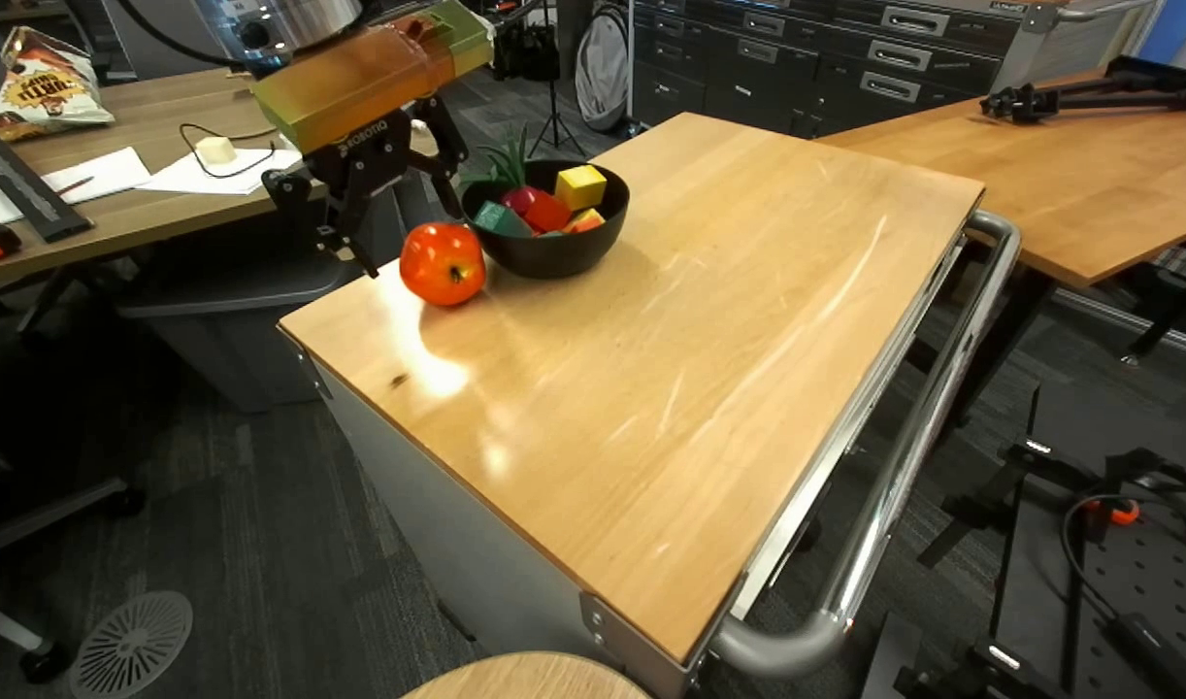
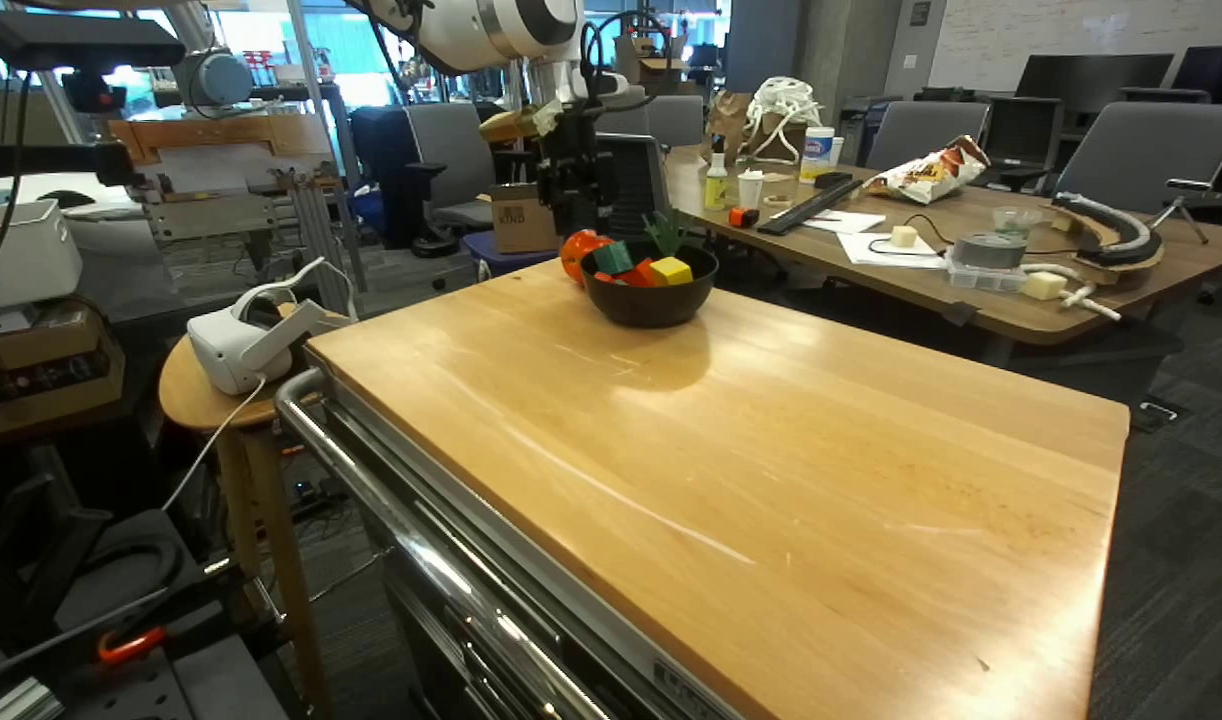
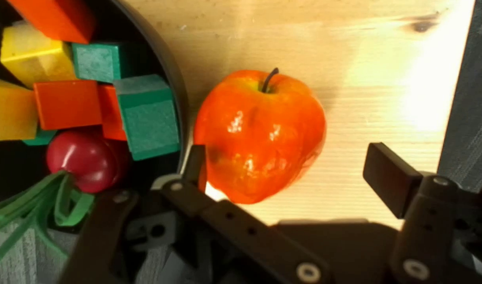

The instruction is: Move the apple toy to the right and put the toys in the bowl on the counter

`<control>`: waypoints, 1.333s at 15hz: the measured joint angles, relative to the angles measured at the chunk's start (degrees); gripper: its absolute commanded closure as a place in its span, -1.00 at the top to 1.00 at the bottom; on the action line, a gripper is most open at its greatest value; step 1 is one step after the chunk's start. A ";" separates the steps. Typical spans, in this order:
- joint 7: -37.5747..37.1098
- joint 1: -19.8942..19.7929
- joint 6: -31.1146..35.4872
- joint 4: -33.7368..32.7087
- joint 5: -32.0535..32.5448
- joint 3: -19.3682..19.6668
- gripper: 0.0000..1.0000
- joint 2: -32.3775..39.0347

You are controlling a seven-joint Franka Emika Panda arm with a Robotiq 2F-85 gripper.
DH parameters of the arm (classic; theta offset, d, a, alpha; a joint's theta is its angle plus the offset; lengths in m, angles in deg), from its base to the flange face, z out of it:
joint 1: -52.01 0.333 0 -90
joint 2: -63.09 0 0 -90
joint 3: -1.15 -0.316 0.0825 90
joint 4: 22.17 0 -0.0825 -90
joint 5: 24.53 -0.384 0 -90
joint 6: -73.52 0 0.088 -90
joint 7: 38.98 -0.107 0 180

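Nearest the camera in your wrist view is the gripper [image 3: 294,172], its fingers standing well apart across the lower frame. The apple toy [image 3: 260,134] sits mid-frame, between and a little above them; you can't tell whether the finger at frame left touches it. The bowl [image 3: 174,75] fills the upper left, holding the toys [image 3: 67,105]: red, yellow and green blocks and a dark-red round piece [image 3: 83,161]. In an exterior view, the apple toy rests on the table [image 1: 700,388] just beside the bowl, left of centre in the upper frame. In an exterior view, the apple toy [image 2: 577,256] shows at upper centre, partly behind the bowl's left rim; a metal rail [image 2: 439,572] crosses the lower left.
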 measured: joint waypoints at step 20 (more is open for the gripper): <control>-1.02 0.72 -8.35 -9.36 0.63 1.93 0.02 5.88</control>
